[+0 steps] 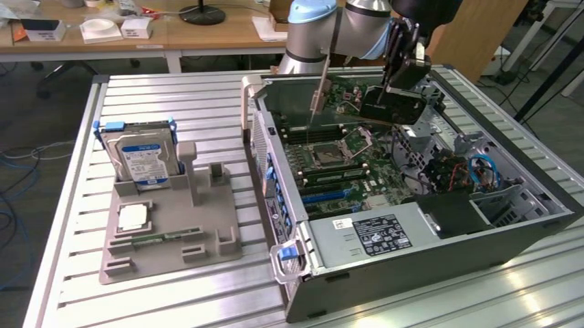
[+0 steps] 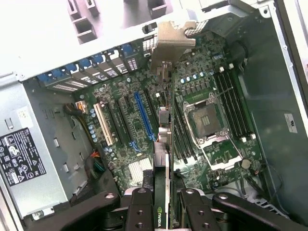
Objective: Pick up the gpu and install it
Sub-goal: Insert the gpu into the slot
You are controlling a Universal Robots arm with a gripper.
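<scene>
Pickup looks finished to us: the gpu (image 2: 165,130) is off the counter (image 1: 164,89) and hangs in the air over the open computer case (image 1: 511,225), high above the motherboard (image 2: 211,77). The jaws of the gripper (image 2: 166,208) are clenched on the card from both sides, near the end that carries the green logo. Installing is the part that is left, as we judge it. The card is not yet seated in any slot and touches nothing in the case. In the wrist view it lines up roughly along the expansion slots, just beside the long blue slot (image 2: 143,115) and between this slot and the processor socket (image 2: 204,115), but well apart from them in height. The card itself is thin and flat and we see it almost edge-on: a dark board with a black face. A silver metal bracket (image 2: 172,41) closes its far end, toward the rear wall of the case. It seems upright in the grip and not tilted, though we cannot tell this exactly. On the counter beside the case the grey holder (image 1: 164,256) keeps the hard drive (image 1: 141,160) with blue label standing upright.
</scene>
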